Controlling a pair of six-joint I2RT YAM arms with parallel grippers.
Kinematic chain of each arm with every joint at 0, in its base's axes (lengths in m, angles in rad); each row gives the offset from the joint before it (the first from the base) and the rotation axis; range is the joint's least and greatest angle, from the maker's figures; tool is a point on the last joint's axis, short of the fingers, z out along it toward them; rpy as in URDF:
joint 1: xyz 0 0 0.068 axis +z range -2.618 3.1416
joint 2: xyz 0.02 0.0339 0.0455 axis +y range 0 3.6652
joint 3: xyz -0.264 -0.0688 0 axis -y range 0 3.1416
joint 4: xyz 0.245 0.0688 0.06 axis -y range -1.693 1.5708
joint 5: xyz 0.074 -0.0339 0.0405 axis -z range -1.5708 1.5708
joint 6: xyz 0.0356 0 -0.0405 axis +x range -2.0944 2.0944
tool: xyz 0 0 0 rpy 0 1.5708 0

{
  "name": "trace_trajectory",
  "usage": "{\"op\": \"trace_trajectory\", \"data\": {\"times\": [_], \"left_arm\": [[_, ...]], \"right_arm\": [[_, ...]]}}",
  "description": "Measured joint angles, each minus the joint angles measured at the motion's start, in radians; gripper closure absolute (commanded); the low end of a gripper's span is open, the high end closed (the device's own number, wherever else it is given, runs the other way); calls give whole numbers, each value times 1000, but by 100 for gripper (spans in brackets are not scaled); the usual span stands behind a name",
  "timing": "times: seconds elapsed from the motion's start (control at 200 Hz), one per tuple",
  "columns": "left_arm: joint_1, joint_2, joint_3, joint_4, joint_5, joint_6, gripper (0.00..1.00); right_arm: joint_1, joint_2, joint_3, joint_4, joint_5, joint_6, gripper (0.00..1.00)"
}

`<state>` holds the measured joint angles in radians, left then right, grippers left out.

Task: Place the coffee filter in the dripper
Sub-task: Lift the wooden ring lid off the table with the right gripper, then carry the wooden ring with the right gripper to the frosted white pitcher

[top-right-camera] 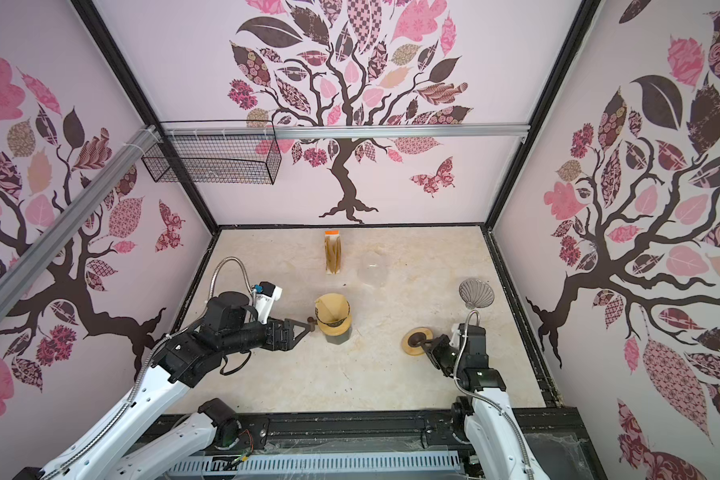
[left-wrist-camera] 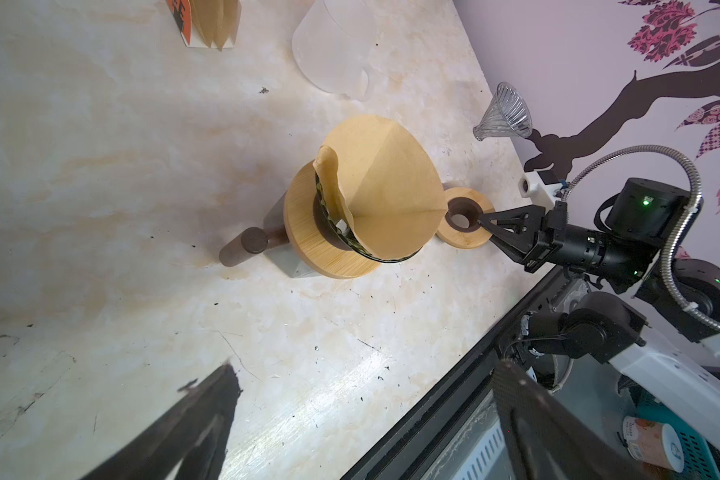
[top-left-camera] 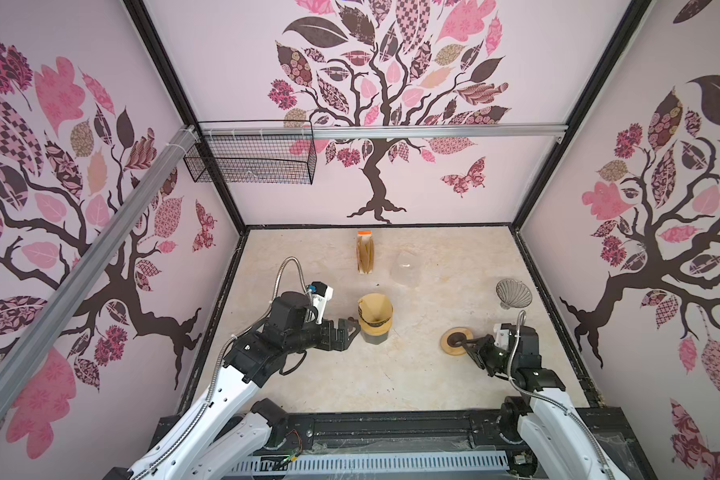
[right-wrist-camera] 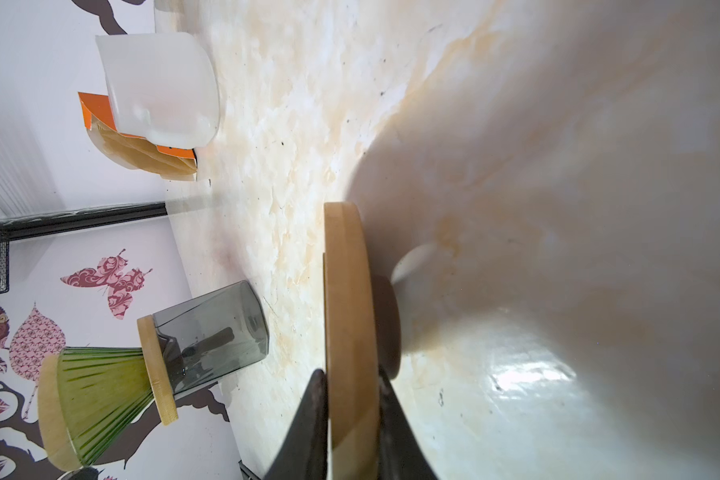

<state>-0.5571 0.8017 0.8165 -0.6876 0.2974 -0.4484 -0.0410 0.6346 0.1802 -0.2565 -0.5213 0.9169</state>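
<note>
The tan paper coffee filter (top-left-camera: 375,306) (top-right-camera: 332,306) (left-wrist-camera: 391,187) sits opened as a cone in the green ribbed dripper (right-wrist-camera: 100,390). The dripper's wooden collar (left-wrist-camera: 308,237) rests on a grey glass carafe (right-wrist-camera: 213,328) (top-left-camera: 376,338) at mid-table. My left gripper (top-left-camera: 352,332) (top-right-camera: 304,332) (left-wrist-camera: 364,368) stands wide open just left of the carafe, holding nothing. My right gripper (top-left-camera: 464,343) (top-right-camera: 427,343) (right-wrist-camera: 350,376) (left-wrist-camera: 481,220) is shut on the edge of a round wooden ring (top-left-camera: 449,349) (top-right-camera: 412,350) (right-wrist-camera: 346,291) held above the table to the right.
A clear ribbed glass cone (top-left-camera: 513,293) (top-right-camera: 476,293) (left-wrist-camera: 506,110) stands near the right wall. A pack of folded filters (top-left-camera: 365,251) (top-right-camera: 333,257) and a frosted plastic cover (top-left-camera: 406,266) (right-wrist-camera: 159,87) sit at the back. The carafe's dark handle (left-wrist-camera: 242,249) points toward my left gripper.
</note>
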Motion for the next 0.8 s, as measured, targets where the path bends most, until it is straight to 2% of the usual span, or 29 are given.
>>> {"op": "trace_trajectory", "data": {"times": [0.215,0.395,0.695,0.8], "left_arm": [[-2,3,0,6,2,0,2],[-17,5,0,6,-3,-4,2],[-19,-13,5,-24,-86,-47,2],[-17,-8,67,-88,-127,-58,2]], "right_arm": [[0,15,24,-18,-6,10,95],[0,119,135,-28,-18,24,98],[0,441,488,103,-66,37,100],[10,584,624,173,-86,38,100]]}}
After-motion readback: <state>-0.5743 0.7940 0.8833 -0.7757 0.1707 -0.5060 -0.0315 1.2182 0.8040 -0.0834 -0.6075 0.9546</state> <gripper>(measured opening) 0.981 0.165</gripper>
